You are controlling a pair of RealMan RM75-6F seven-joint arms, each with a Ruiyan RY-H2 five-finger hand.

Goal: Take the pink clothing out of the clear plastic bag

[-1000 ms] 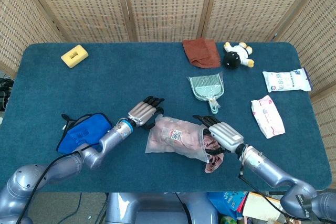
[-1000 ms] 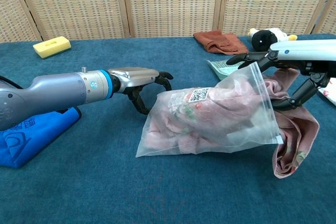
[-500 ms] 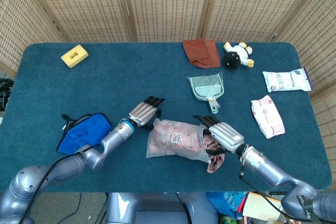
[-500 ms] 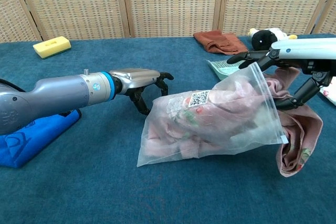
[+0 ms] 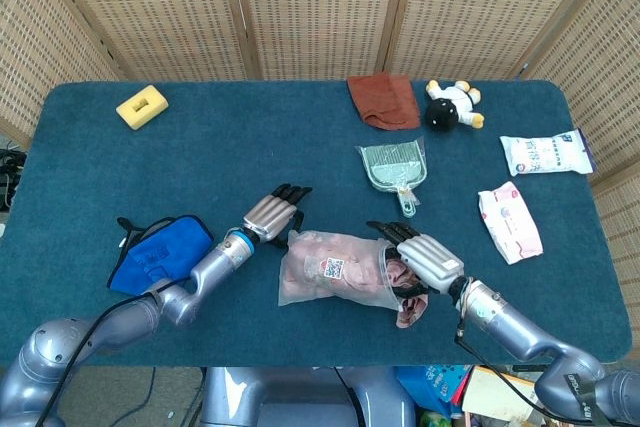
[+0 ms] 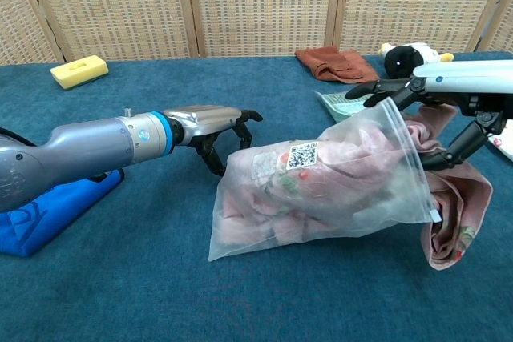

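Right hand (image 6: pixel 437 110) grips pink clothing (image 6: pixel 449 198) at the mouth of the clear plastic bag (image 6: pixel 321 190); most of the garment is inside, one fold hanging below the hand. Left hand (image 6: pixel 212 126), fingers curled, empty, just beside the bag's closed end.

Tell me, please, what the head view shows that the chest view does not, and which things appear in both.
Only the head view shows the white packet and the whole pink-patterned packet at the table's right, and the whole green dustpan.

Only the chest view shows from the side how the pink clothing hangs out of the bag's open end, under the right hand.

Both show the clear plastic bag, the left hand at its closed end, the blue cloth, the yellow sponge, the brown cloth and the plush toy.
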